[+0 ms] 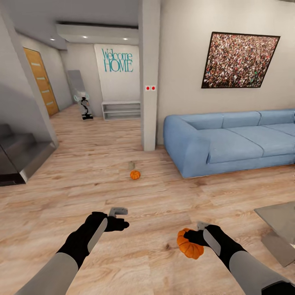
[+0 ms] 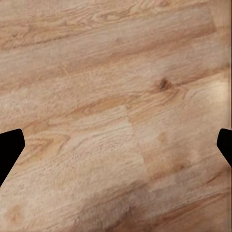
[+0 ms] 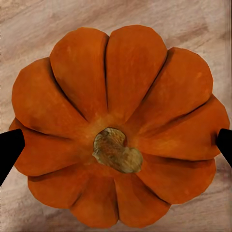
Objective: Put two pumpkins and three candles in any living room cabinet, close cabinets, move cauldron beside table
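Pumpkins are showing in two places: one [image 1: 189, 244] is sitting clamped in the right pincer [image 1: 196, 237] above the wooden floor [image 1: 102, 172], stem facing the wrist camera, a dark fingertip [image 3: 9, 150] pressing at each flank. The second pumpkin [image 1: 135, 175] is lying on the floor farther off, near the pillar [image 1: 149, 73], touching a small grey-beige candle [image 1: 131, 165]. The left pincer [image 1: 118, 217] is hanging over bare boards, its fingertips [image 2: 9, 150] standing wide apart and holding nothing. A blue sofa [image 1: 229, 139] is standing along the wall.
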